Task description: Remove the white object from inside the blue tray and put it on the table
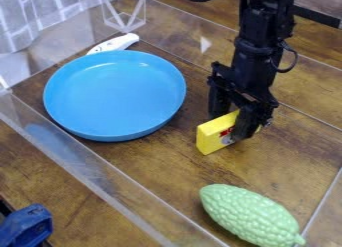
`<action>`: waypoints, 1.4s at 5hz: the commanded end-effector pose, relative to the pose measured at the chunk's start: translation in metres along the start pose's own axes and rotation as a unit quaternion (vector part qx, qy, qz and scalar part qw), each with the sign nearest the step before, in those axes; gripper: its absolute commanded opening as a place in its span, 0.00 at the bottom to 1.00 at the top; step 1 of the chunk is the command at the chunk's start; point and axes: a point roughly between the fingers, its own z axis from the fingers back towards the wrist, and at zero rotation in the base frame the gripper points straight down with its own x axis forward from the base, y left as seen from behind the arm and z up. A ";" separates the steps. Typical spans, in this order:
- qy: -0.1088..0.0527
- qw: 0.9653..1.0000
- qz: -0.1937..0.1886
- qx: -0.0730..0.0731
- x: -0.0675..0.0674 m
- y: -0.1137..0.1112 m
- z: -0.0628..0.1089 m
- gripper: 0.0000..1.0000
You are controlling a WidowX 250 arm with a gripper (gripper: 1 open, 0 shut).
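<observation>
no lettering, numbers or signs seem readable here, though the view is rather coarse.

One blue tray (115, 94) and one yellow block (215, 136) sit by the gripper (233, 116). One green vegetable-shaped object (250, 217) lies nearer the camera than it.

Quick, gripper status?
Gripper: down around the yellow block; whether it is closed on it can't be told from this view.

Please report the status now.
Gripper down at yellow block. Blue tray holds nothing visible. White object beyond tray, on table.
</observation>
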 end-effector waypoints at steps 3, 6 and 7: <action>-0.037 0.999 0.022 -0.015 -0.004 0.011 0.014 1.00; -0.035 0.999 0.028 -0.017 -0.009 0.007 0.015 0.00; -0.034 0.999 0.031 -0.020 -0.010 0.002 0.017 0.00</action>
